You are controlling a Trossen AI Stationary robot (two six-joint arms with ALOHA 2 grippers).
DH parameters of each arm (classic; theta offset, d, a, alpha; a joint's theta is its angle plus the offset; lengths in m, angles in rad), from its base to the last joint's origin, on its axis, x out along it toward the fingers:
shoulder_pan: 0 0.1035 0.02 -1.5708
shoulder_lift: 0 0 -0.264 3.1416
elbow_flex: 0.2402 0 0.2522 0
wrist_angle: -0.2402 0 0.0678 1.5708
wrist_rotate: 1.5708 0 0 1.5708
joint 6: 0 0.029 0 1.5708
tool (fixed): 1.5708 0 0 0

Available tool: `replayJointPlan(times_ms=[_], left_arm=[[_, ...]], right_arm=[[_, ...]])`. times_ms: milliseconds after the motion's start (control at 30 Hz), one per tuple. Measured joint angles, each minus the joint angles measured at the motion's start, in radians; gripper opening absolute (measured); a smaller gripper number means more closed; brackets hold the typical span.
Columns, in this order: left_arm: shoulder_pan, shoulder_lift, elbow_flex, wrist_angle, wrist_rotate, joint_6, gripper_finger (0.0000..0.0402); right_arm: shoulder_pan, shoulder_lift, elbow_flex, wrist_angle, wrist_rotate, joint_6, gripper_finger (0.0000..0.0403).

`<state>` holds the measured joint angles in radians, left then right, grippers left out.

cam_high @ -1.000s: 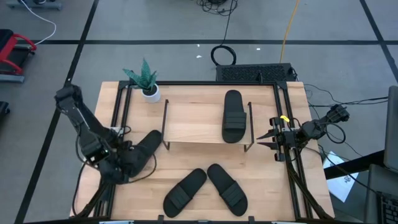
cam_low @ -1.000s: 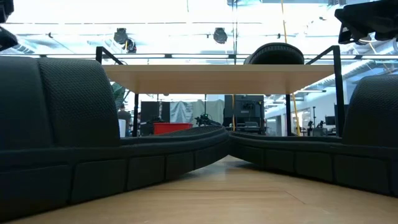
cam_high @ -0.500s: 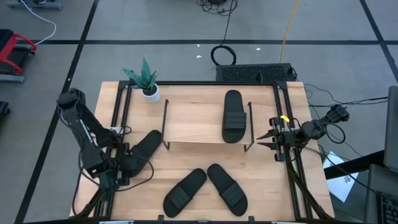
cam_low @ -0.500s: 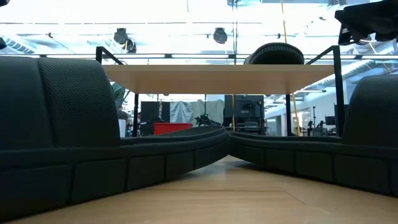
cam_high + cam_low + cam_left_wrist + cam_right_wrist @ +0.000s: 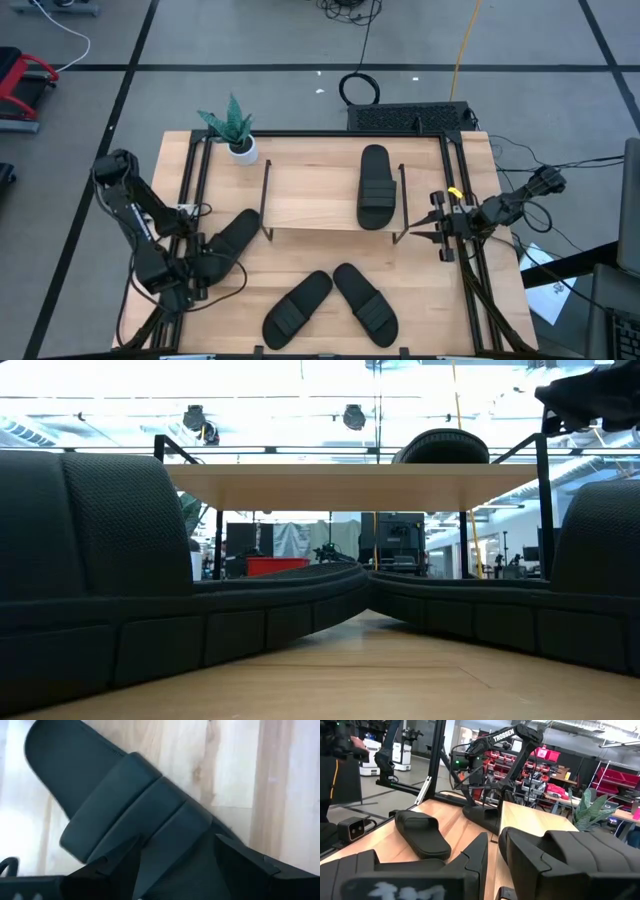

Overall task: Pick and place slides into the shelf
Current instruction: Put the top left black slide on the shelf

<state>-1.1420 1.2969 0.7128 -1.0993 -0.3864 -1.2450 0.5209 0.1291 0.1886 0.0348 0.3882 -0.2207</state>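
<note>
A: Where are the slides?

B: One slide [image 5: 374, 187] lies on the shelf [image 5: 310, 195] top board, toward its right end. Two more slides [image 5: 330, 303] sit heels together in a V by the table's [image 5: 420, 300] front edge. The fourth slide [image 5: 226, 243] lies angled near the table's left edge, beside the shelf's left end.

A: The grippers?

B: The left gripper [image 5: 196, 270] is down at that fourth slide, fingers either side of the strap; whether they pinch it I cannot tell. The right gripper [image 5: 418, 226] hangs at the shelf's right end, fingers nearly closed, empty.

One slide [image 5: 374, 187] lies on the shelf [image 5: 310, 195] top toward the right; three slides lie below; left gripper [image 5: 200, 270] meets one [image 5: 228, 240].
</note>
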Motion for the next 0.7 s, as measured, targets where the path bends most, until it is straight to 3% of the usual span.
replayJointPlan(times_ms=[167,400,700], left_arm=[[0.000,0.059,0.003,-0.041,0.001,-0.028,0.0255],[0.000,0.248,0.000,-0.178,-0.006,-0.133,0.0255],[0.001,0.417,-0.002,-0.192,-0.061,-0.197,0.0255]], right_arm=[[0.000,0.014,0.000,0.000,0.001,0.004,0.0064],[0.000,0.017,0.000,0.000,0.003,0.004,0.0064],[0.000,0.017,0.000,0.000,0.003,0.011,0.0064]])
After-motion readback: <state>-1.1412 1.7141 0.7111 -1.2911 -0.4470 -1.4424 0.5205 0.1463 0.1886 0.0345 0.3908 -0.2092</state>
